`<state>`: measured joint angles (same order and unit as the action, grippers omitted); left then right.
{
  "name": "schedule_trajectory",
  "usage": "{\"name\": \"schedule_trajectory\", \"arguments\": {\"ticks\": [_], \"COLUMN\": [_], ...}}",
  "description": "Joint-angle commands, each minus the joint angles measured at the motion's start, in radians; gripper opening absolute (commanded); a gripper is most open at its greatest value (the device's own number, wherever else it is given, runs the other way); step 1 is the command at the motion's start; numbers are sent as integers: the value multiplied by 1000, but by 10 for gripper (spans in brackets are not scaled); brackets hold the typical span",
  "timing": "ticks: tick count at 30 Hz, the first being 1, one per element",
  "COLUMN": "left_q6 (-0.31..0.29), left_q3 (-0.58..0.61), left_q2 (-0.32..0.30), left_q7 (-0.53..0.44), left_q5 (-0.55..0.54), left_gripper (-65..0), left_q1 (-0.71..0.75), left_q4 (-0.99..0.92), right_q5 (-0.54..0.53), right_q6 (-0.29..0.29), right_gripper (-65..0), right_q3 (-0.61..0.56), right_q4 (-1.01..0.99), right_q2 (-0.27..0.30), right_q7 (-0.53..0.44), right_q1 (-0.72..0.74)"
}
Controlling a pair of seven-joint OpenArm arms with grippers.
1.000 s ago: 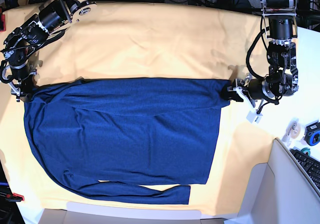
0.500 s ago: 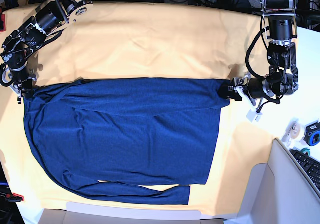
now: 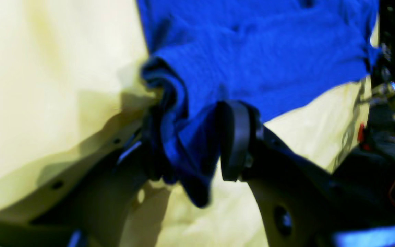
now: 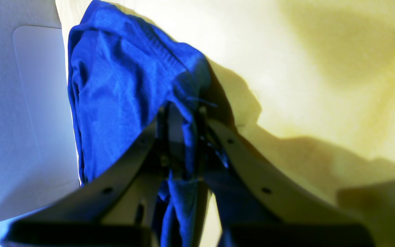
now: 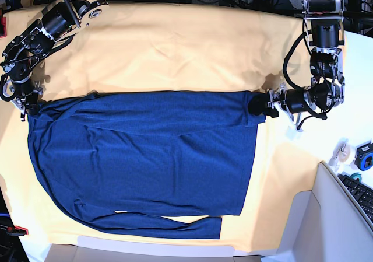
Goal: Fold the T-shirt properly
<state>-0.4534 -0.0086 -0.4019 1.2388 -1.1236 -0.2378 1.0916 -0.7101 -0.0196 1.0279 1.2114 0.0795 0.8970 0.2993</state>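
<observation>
Navy knit, plain and soft-looking, the T-shirt (image 5: 145,157) lies spread flat on the pale yellow cloth (image 5: 175,46) that covers the work surface. In the base view its body fills the middle of the frame, and one long sleeve is folded along the edge toward 6 o'clock. Its long axis runs from 9 o'clock to 3 o'clock. The shoulder end sits at 9, and a straight edge closes off the body toward 3.

At 9 o'clock the right gripper (image 5: 26,103) is pinched closed on the shirt's corner — its wrist view shows blue fabric bunched between the two nearly touching fingers (image 4: 170,137).

At 3 o'clock the left gripper (image 5: 269,107) sits at the shirt's upper corner. Its wrist view shows the fingers (image 3: 235,137) spread apart, with a gathered fold of the blue fabric lying in the gap between them. The fold touches the pads; whether it is truly pinched I cannot tell — the jaws stand wide.
</observation>
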Motion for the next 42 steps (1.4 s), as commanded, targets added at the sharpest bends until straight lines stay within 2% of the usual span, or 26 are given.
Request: {"name": "schedule_trajectory", "arguments": {"ticks": [1,8,12,18,22,24,27,33,35,42], "left_q6": [3,3,3,3,3,3,5,5,5,5], "left_q3": [0,0,0,0,0,0,0,0,0,-4], "left_q2": [-12,-10,-9,53,60,60,57,33,25,22], "left_q7": [22,20,9,11,9,8,6,8,8,20], "left_q5": [-9,-17,-16,-13,-11,-11,-11,-11,-11,-11], "left_gripper": [-400,-402,-448,-472,-477,-516,-650,-649,-649,-649], "left_q1": [-13,-13,-11,-13,-15,-15,-16,-16,-16,-8], "left_q4": [12,12,6,6,6,6,6,6,11,15], "right_q5": [-7,-7,-7,-9,-9,-9,-9,-7,-6,-10], "right_q6": [-7,-7,-7,-7,-7,-7,-7,-7,-7,-7], "right_gripper": [-650,-650,-650,-650,-650,-650,-650,-650,-650,-650], "right_q3": [-1,-1,-1,-1,-1,-1,-1,-2,-2,-1], "right_q4": [-8,-8,-8,-8,-8,-8,-8,-2,0,12], "right_q2": [-4,-4,-5,-5,-5,-7,-7,3,9,70], "right_q7": [7,7,7,7,7,7,9,15,49,123], "right_q1": [5,5,4,4,2,2,1,-18,-27,-58]}}
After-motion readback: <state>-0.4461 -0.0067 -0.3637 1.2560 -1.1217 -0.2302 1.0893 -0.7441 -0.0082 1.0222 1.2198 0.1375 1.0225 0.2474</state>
